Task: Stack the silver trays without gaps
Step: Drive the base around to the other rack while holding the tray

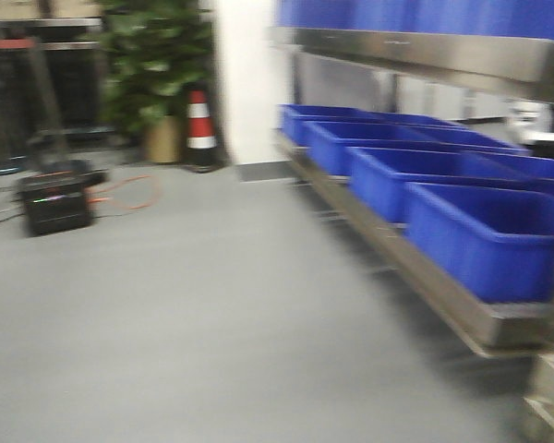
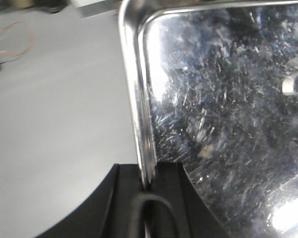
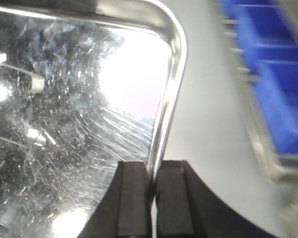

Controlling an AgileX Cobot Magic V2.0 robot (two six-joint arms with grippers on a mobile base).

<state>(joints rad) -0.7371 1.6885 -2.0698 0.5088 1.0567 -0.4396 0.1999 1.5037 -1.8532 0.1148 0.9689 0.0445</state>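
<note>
At the bottom of each wrist view, the left gripper [image 2: 146, 196] and right gripper [image 3: 152, 194] pinch opposite rims of the silver tray [image 2: 228, 124]. It should be carried level, both arms moving together.

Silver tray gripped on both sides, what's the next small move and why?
Probably carry the silver tray level, grips shut. The left pincer and right pincer each clamp a rim, the tray hangs over bare floor, and no second tray clearly shows.
</note>
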